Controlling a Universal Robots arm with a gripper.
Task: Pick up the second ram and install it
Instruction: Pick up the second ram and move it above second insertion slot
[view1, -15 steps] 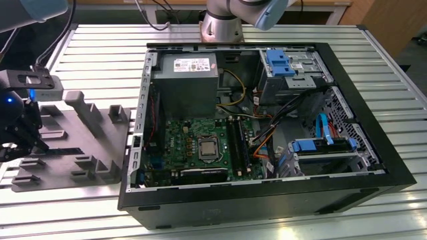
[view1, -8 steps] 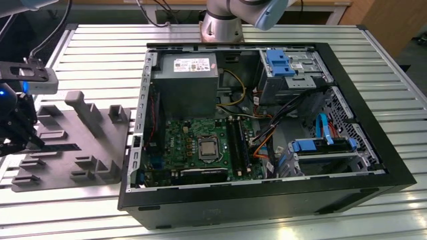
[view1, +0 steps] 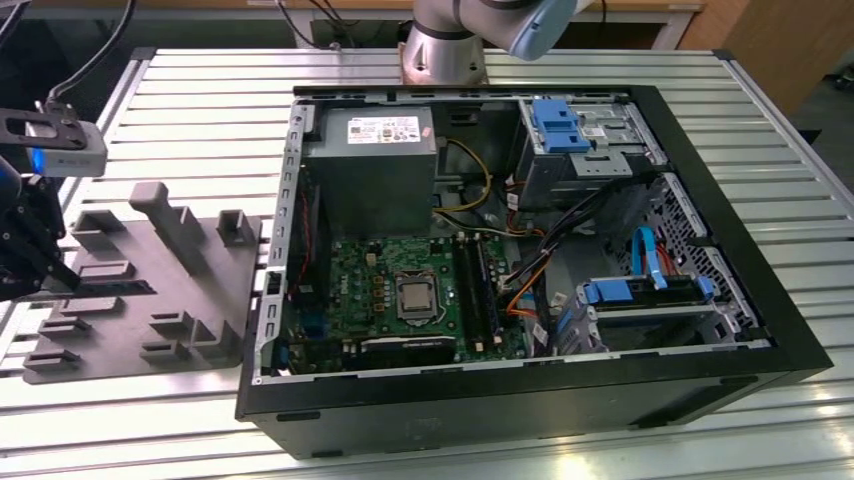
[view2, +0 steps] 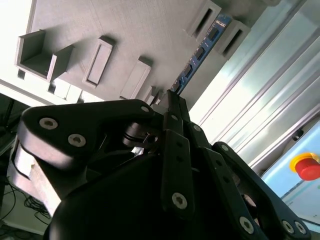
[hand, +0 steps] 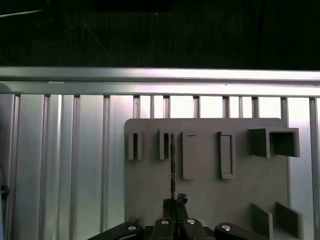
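Hand (hand: 173, 201) narrow, seemingly pinching the near end of the second ram (view2: 202, 50) — stick on edge above the grey tray (view1: 160, 290), long axis running straight ahead of the fingertips, far from the computer case (view1: 534, 400).

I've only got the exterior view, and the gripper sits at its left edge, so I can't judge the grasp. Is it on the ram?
Observer: Yes. In the first wrist view the gripper looks closed on the near end of the ram.
Operator: Is it out of the tray?
Observer: Yes. In the second wrist view it is held on edge above the tray, its far end over the gap between upright posts.
Operator: Is it skewed in the grip?
Observer: Not visibly. In the first wrist view it runs straight out from the gripper, edge-on.
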